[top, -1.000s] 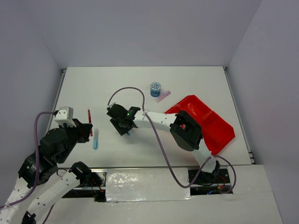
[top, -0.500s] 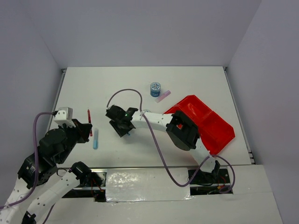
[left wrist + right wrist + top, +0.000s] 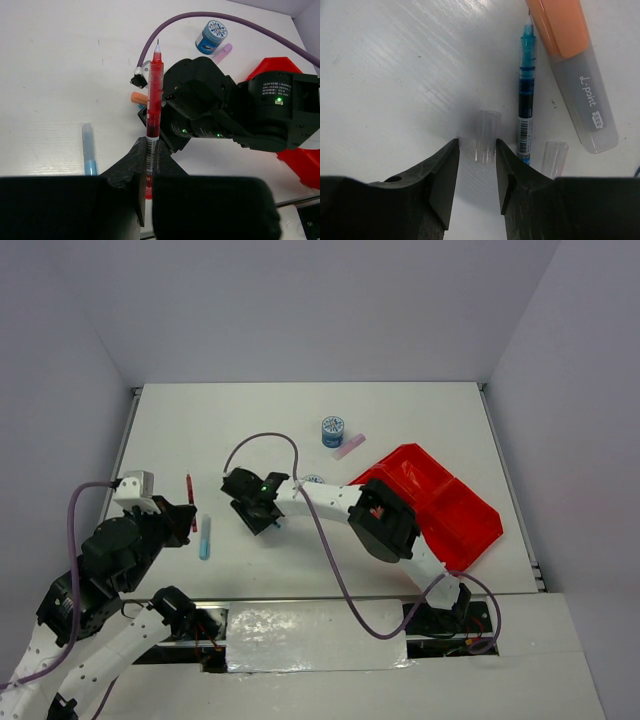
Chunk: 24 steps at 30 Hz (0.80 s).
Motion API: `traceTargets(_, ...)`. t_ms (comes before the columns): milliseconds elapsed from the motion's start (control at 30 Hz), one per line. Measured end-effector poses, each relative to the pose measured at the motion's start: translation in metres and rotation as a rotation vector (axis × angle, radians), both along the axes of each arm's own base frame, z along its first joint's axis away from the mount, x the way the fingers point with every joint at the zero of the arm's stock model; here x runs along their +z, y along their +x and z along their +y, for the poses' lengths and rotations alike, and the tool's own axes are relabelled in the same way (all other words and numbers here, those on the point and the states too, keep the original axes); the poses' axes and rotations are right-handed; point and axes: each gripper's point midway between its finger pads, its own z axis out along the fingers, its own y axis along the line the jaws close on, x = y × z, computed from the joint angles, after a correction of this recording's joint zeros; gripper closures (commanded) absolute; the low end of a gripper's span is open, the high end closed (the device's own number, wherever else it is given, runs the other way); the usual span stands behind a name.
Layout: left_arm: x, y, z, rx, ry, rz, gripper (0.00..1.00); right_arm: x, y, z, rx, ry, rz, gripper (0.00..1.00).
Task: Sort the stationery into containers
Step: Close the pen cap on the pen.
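Since a second ago the right arm has stretched a little further to the left across the white table, carrying the right hand with it. From its wrist view the right hand hangs low over the table with its fingers apart, and a small clear plastic cap lies between them. Just beside that lie a blue-barrelled pen, an orange-capped grey highlighter and a second clear cap.

The left hand is clamped on a slim red pen, held above a light blue pen on the table. A round blue-white patterned roll and a pink stick sit touching, near the red plastic tray.
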Motion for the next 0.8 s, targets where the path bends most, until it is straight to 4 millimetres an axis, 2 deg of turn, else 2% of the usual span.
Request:
traceTargets(267, 0.002, -0.002, 0.001, 0.000, -0.009, -0.013, 1.00, -0.002, -0.001, 0.001, -0.004, -0.037, -0.031, 0.60)
traceTargets(467, 0.003, -0.002, 0.002, 0.000, -0.010, -0.014, 0.99, -0.002, -0.005, 0.005, 0.002, -0.042, -0.038, 0.80)
traceTargets(500, 0.003, -0.002, 0.002, 0.000, -0.010, -0.014, 0.99, -0.002, -0.006, 0.006, 0.003, -0.040, -0.038, 0.94)
traceTargets(533, 0.003, -0.002, 0.002, 0.000, -0.010, -0.014, 0.99, -0.002, -0.007, 0.007, 0.007, -0.039, -0.038, 0.98)
traceTargets(800, 0.006, -0.005, 0.004, 0.001, -0.023, -0.033, 0.98, 0.000, -0.017, 0.021, 0.016, 0.047, 0.003, 1.00)
